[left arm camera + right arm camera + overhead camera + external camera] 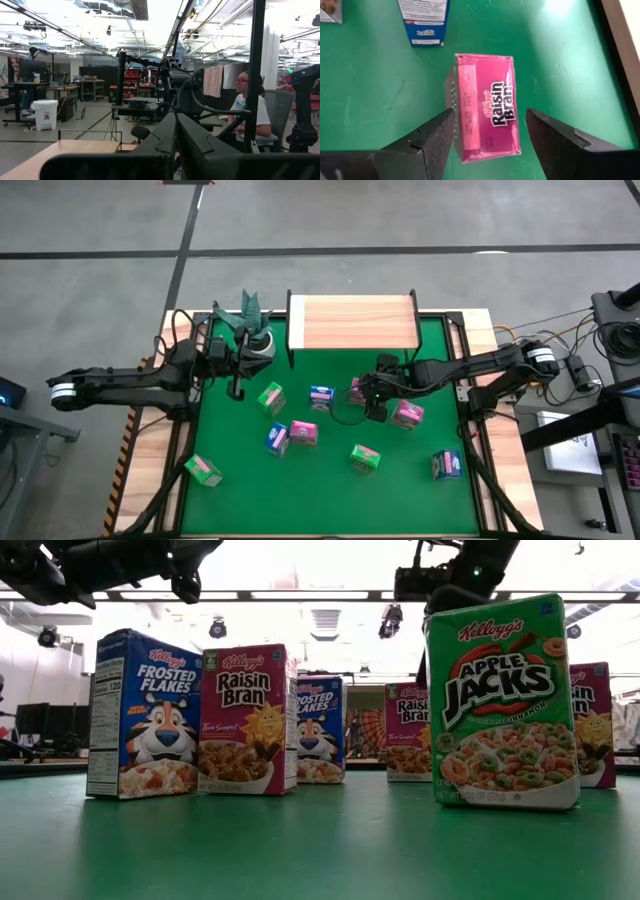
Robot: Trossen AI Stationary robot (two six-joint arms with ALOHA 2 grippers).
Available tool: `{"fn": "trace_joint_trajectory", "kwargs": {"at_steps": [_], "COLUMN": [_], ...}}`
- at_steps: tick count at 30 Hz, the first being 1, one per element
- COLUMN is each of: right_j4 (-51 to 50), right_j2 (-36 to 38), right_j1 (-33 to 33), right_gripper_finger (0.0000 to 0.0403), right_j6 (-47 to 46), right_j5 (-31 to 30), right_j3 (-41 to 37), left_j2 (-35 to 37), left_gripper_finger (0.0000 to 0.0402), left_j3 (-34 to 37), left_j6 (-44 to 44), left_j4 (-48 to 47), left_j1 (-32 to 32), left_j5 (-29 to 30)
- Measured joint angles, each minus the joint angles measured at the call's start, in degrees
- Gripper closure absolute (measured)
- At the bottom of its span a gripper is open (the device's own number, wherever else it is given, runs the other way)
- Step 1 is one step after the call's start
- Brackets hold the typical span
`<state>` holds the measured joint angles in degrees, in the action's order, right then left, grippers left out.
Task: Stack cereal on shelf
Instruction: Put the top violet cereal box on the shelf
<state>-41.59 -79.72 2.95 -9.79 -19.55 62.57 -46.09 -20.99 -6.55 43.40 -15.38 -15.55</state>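
At left-centre of the high view, the left gripper [237, 388] hangs fully closed and empty above the table [330, 480]. Right of centre, the right gripper [362, 402] stands half open, fingers either side of a pink cereal box [486, 107], not gripping. Top centre, the shelf [352, 322] is bare.

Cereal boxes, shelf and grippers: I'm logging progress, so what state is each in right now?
Shelf: bare, no boxes on it.
Raisin Bran box: standing on the green mat, between the right gripper's fingers, not gripped.
Other cereal boxes: scattered on the mat, none stacked.
Right gripper: open, straddling the Raisin Bran box.
Left gripper: shut, empty, at the mat's left edge.
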Motion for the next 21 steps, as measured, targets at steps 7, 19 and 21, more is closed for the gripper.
{"fn": "trace_joint_trajectory", "kwargs": {"at_steps": [7,19,21], "right_j4": [0.57,1.7,1.78], "right_j2": [-0.76,-1.03,-1.03], "right_j1": [-0.77,-0.75,-0.75], "right_gripper_finger": [0.0175,0.0236,0.0241], "right_j6": [0.92,1.48,1.47], "right_j5": [0.36,2.47,2.61], "right_j3": [-1.52,-1.6,-1.6], "left_j2": [0.0,0.0,0.0], "left_gripper_finger": [0.0402,0.0402,0.0402], "left_j3": [0.0,0.0,0.0], "left_j6": [0.0,0.0,0.0], "left_j4": [-0.11,-0.35,-0.35], "left_j1": [0.0,0.0,0.0], "left_j5": [0.0,0.0,0.0]}}
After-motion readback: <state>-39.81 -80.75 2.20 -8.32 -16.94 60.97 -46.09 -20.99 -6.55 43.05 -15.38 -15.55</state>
